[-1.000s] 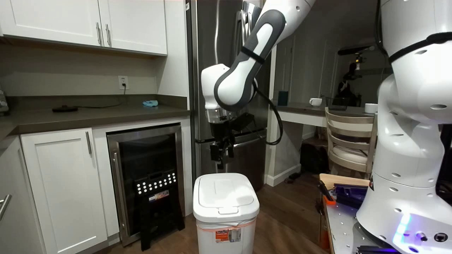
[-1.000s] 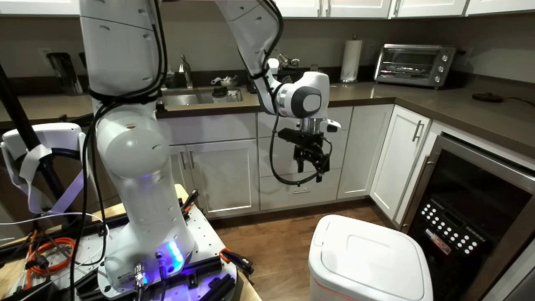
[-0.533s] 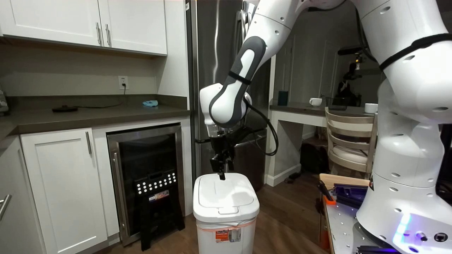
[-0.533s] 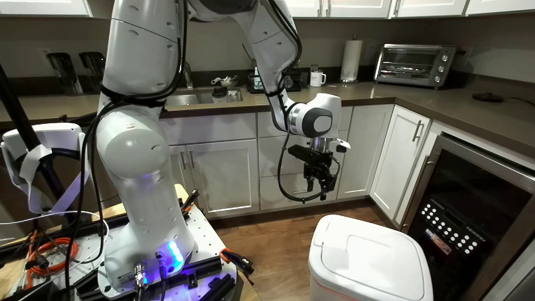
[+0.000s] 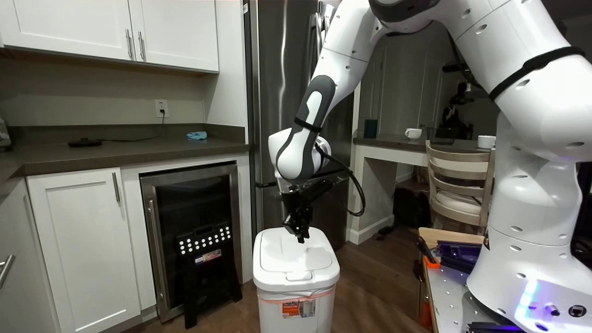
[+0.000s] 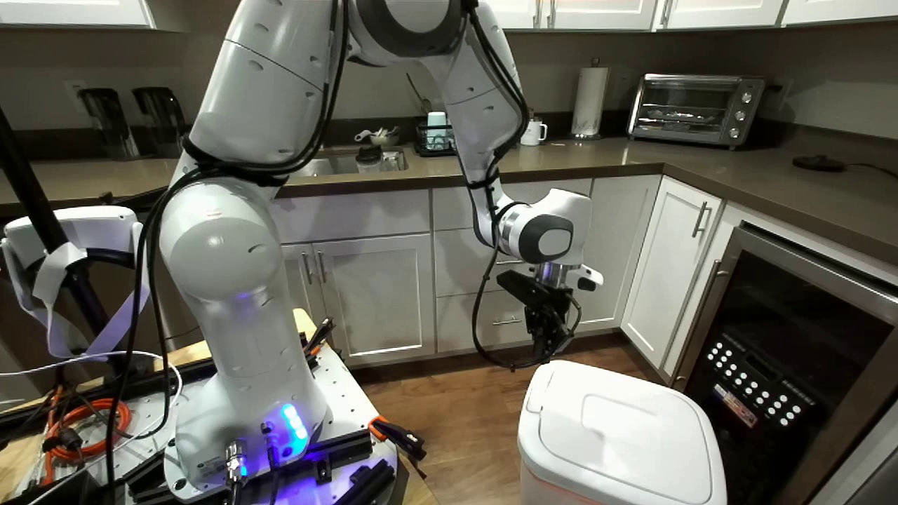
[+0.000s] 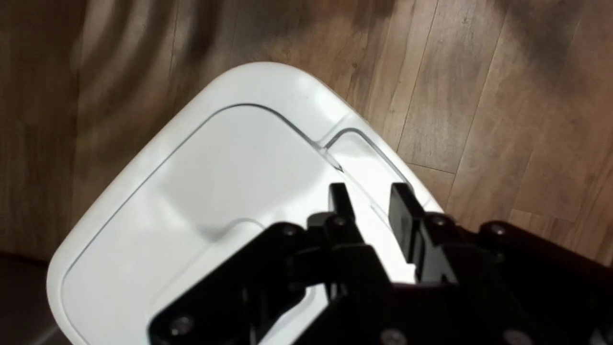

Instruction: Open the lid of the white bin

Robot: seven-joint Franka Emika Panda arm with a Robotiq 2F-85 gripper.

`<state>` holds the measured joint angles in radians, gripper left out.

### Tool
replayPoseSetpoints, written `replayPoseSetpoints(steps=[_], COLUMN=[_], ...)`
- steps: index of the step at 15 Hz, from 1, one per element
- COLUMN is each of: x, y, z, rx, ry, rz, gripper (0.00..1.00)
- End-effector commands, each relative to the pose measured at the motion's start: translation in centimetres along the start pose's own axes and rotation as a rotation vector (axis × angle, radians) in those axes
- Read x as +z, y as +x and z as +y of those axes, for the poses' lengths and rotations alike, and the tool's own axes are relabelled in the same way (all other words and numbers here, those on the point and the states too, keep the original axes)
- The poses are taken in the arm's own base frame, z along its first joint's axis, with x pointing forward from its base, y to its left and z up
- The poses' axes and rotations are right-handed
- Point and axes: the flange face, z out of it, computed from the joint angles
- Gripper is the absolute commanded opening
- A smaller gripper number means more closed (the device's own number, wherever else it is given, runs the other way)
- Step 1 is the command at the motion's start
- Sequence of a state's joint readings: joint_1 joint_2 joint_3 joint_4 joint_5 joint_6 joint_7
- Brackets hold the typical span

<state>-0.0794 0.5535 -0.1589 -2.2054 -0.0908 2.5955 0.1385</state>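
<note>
White cabinets (image 5: 85, 249), dark countertop (image 5: 134, 153), steel fridge (image 5: 275, 69), wood floor (image 6: 456, 428).

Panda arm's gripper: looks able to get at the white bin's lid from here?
Likely yes: in the wrist view the open gripper appears above the lid, near its tab, with nothing visible between them. Remaining gap is hard to judge.

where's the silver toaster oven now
In an exterior view, the silver toaster oven stands upper right on the brown countertop, right of the white paper towel roll.
</note>
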Motion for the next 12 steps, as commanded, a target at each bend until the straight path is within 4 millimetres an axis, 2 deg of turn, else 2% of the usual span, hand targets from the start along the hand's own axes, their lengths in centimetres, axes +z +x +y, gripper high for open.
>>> replayPoseSetpoints(steps=[1,5,7,12], x=[2.9,6.1,7.4,10.5], y=[0.6,1.0,1.4,3.0], z=[1.0,0.9,0.2,-1.8], rx=[0.058,0.105,0.117,0.125], ry=[0.021,0.054,0.071,0.110], rz=[-0.001,-0.014,-0.009,0.022], gripper=[0.04,0.00,0.04,0.03])
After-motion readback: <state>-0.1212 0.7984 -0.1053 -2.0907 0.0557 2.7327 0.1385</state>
